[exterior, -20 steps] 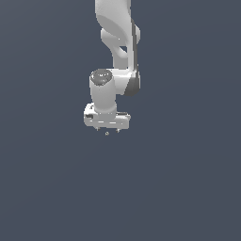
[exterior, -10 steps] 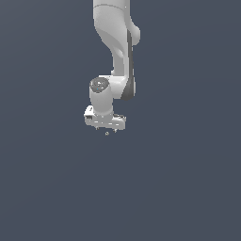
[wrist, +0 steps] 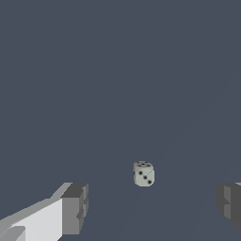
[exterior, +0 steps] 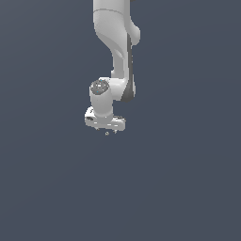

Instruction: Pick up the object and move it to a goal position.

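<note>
Die waiting under our spread pincer

The object [wrist: 143, 173] (a small pale die) lies on the bench, free, between our two fingertips [wrist: 75, 208] and untouched by either; our pincer [exterior: 106, 128] hangs just above it, so we judge this the approach: lower, then close on it.

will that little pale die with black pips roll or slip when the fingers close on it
The small pale die with black pips has rounded corners, so a nudge would probably tumble it. Its flat faces should take a pinch if the grey fingers meet them squarely. It looks rigid and is tiny next to the open gripper, so probably light and easily knocked aside.
</note>
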`<state>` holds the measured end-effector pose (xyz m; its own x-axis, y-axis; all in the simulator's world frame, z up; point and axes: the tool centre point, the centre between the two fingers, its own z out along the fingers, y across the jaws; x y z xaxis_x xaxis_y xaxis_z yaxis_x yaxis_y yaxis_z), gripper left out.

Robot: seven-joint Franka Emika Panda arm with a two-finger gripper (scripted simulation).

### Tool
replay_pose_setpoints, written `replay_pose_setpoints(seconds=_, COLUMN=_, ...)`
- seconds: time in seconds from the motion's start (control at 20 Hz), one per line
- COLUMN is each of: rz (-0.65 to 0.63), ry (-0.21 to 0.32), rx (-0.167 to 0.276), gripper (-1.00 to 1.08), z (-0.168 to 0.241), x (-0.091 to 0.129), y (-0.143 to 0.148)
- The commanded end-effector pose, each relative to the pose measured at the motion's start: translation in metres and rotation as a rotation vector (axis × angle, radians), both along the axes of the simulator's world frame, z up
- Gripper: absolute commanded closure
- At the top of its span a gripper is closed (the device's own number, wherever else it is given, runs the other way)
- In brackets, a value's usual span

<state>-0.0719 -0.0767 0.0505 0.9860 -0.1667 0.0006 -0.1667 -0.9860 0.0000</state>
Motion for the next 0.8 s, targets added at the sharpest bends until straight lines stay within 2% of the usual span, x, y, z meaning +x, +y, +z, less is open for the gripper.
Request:
replay_pose_setpoints(seconds=0.0, rz=-0.001, ry=0.001, rx=0.000, gripper=-0.92, z=-0.010, x=-0.001, y=0.000)
replay_pose_setpoints(seconds=0.3, rz=-0.002, ry=0.001, rx=0.000, gripper=-0.92, z=-0.035, x=-0.002, y=0.000)
replay_pose_setpoints(seconds=0.55, rz=-0.002, ry=0.001, rx=0.000, gripper=-0.92, z=-0.042, x=-0.001, y=0.000)
replay_pose_setpoints(seconds=0.6, rz=-0.002, ry=0.001, rx=0.000, gripper=1.08, z=-0.042, x=-0.001, y=0.000)
replay_pose_setpoints(seconds=0.75, rz=-0.002, ry=0.001, rx=0.000, gripper=1.08, z=-0.042, x=-0.001, y=0.000)
